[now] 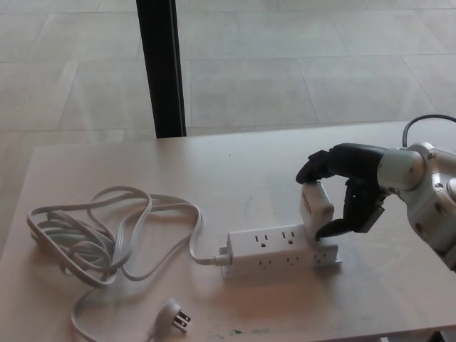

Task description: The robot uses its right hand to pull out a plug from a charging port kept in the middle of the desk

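Observation:
A white power strip [274, 249] lies in the middle of the light wooden desk [235, 171]. A white block-shaped plug [314, 206] stands in its right end, leaning slightly. My right hand [356, 187] comes in from the right and wraps around this plug. Its upper fingers [317, 166] rest over the plug's top, and the thumb presses against the plug's lower right side. The left hand does not show.
The strip's grey cord [107, 235] lies coiled on the left of the desk and ends in a loose pronged plug [174, 315] near the front edge. A black post [160, 64] stands behind the desk on a tiled floor.

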Available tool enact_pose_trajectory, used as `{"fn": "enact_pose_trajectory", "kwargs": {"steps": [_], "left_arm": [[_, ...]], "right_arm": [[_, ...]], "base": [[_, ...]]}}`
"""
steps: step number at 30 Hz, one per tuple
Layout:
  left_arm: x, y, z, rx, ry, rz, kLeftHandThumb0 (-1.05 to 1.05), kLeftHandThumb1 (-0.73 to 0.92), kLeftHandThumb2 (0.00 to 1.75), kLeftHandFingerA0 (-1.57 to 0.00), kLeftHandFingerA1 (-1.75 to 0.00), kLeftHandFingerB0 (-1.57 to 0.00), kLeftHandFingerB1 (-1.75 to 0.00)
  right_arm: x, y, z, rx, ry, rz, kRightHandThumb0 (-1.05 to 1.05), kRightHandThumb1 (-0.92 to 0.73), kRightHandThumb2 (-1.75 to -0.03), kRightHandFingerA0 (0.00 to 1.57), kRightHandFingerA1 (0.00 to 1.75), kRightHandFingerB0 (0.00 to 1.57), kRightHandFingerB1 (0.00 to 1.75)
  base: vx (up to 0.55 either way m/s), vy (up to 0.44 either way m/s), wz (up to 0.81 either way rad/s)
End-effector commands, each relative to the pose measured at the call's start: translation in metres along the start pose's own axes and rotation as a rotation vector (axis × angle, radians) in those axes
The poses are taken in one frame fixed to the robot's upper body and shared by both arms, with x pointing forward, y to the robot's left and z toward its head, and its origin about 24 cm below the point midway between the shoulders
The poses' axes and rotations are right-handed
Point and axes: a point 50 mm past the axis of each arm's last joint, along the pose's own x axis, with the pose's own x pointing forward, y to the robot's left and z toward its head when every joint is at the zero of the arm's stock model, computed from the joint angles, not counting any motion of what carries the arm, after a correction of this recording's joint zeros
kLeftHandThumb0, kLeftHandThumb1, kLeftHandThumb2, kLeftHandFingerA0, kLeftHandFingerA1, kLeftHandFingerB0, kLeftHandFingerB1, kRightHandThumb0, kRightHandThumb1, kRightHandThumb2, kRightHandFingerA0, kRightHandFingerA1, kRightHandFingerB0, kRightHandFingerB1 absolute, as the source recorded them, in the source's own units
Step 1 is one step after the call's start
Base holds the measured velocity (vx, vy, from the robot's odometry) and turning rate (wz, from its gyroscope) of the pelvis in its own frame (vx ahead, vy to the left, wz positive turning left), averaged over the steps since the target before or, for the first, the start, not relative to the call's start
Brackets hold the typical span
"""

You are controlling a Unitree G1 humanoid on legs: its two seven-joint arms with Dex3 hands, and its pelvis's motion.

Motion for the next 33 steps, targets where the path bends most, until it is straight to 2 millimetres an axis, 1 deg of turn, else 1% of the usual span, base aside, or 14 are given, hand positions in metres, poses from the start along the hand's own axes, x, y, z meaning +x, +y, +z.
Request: {"fn": "enact_pose_trajectory", "kwargs": {"steps": [1, 3, 4, 10, 12, 15, 18, 21, 24, 26, 28, 29, 31, 33], "left_arm": [[0.000, 0.009, -0.001, 0.022, 0.012, 0.023, -0.61, 0.61, 0.59, -0.74, -0.73, -0.65, -0.56], [0.000, 0.008, -0.001, 0.014, 0.006, 0.024, -0.62, 0.61, 0.59, -0.75, -0.72, -0.64, -0.57], [0.000, 0.009, -0.001, 0.023, 0.009, 0.023, -0.62, 0.61, 0.59, -0.74, -0.72, -0.66, -0.58], [0.000, 0.009, 0.000, 0.010, 0.013, 0.025, -0.62, 0.61, 0.59, -0.73, -0.70, -0.64, -0.55], [0.000, 0.008, 0.000, 0.011, 0.012, 0.024, -0.62, 0.61, 0.58, -0.73, -0.73, -0.63, -0.56], [-0.001, 0.013, -0.003, 0.019, 0.011, 0.028, -0.63, 0.63, 0.59, -0.74, -0.71, -0.61, -0.53], [0.000, 0.012, -0.003, 0.011, 0.013, 0.039, -0.64, 0.63, 0.59, -0.78, -0.72, -0.63, -0.52], [0.000, 0.012, -0.003, 0.022, 0.013, 0.050, -0.67, 0.64, 0.60, -0.78, -0.66, -0.64, -0.53], [-0.001, 0.012, -0.003, 0.026, 0.007, 0.045, -0.67, 0.66, 0.60, -0.77, -0.61, -0.64, -0.56], [-0.001, 0.012, -0.003, 0.031, 0.002, 0.042, -0.68, 0.67, 0.60, -0.80, -0.65, -0.66, -0.59], [0.000, 0.012, -0.003, 0.023, 0.013, 0.045, -0.68, 0.67, 0.60, -0.79, -0.62, -0.60, -0.52], [0.000, 0.012, -0.003, 0.027, 0.011, 0.048, -0.69, 0.68, 0.61, -0.79, -0.64, -0.60, -0.53], [-0.001, 0.012, -0.003, 0.036, 0.005, 0.042, -0.71, 0.70, 0.61, -0.78, -0.60, -0.61, -0.55], [-0.001, 0.012, -0.003, 0.028, 0.006, 0.045, -0.71, 0.70, 0.61, -0.78, -0.58, -0.62, -0.53]], "right_arm": [[-0.002, 0.003, -0.016, -0.048, 0.033, -0.009, -0.60, -0.35, -0.71, 0.73, 1.13, 0.22, 0.46], [-0.001, 0.004, -0.020, -0.090, 0.054, -0.014, -0.52, -0.37, -0.71, 0.74, 1.11, 0.30, 0.47], [-0.001, 0.005, -0.021, -0.124, 0.070, -0.015, -0.43, -0.47, -0.55, 0.67, 1.17, 0.37, 0.37], [0.001, 0.009, -0.023, -0.198, 0.092, -0.016, -0.41, -0.49, -0.56, 0.67, 1.23, 0.44, 0.39], [0.001, 0.010, -0.021, -0.195, 0.082, -0.020, -0.43, -0.54, -0.56, 0.59, 1.04, 0.50, 0.41], [0.005, 0.017, -0.011, -0.172, 0.001, -0.022, -0.39, -0.55, -0.58, 0.61, 0.89, 0.66, 0.43], [0.006, 0.019, -0.007, -0.157, -0.034, -0.036, -0.38, -0.57, -0.58, 0.43, 0.69, 0.74, 0.55], [0.006, 0.023, 0.000, -0.159, -0.064, -0.061, -0.40, -0.56, -0.57, 0.57, 0.99, 0.76, 0.67], [0.007, 0.027, -0.002, -0.141, -0.068, -0.056, -0.38, -0.57, -0.56, 0.43, 0.83, 0.79, 0.68], [0.007, 0.028, -0.003, -0.141, -0.066, -0.054, -0.43, -0.59, -0.58, 0.55, 1.06, 0.80, 0.68], [0.007, 0.029, -0.003, -0.136, -0.053, -0.052, -0.41, -0.59, -0.58, 0.54, 0.98, 0.82, 0.66], [0.006, 0.030, -0.004, -0.136, -0.051, -0.052, -0.42, -0.56, -0.59, 0.65, 1.35, 0.86, 0.67], [0.006, 0.031, -0.005, -0.148, -0.044, -0.059, -0.42, -0.57, -0.57, 0.83, 1.59, 0.94, 0.69], [0.006, 0.033, -0.005, -0.174, -0.036, -0.062, -0.40, -0.58, -0.58, 0.83, 1.53, 0.94, 0.71]], "base": [[0.00, 0.000, 0.00], [0.00, 0.000, 0.00], [0.00, 0.000, 0.00], [0.00, 0.000, 0.00], [0.00, 0.000, 0.00], [0.00, 0.000, 0.00], [0.00, 0.000, 0.00], [0.00, 0.000, 0.00], [0.00, 0.000, 0.00], [0.00, 0.000, 0.00], [0.00, 0.000, 0.00], [0.00, 0.000, 0.00], [0.00, 0.000, 0.00], [0.00, 0.000, 0.00]]}}
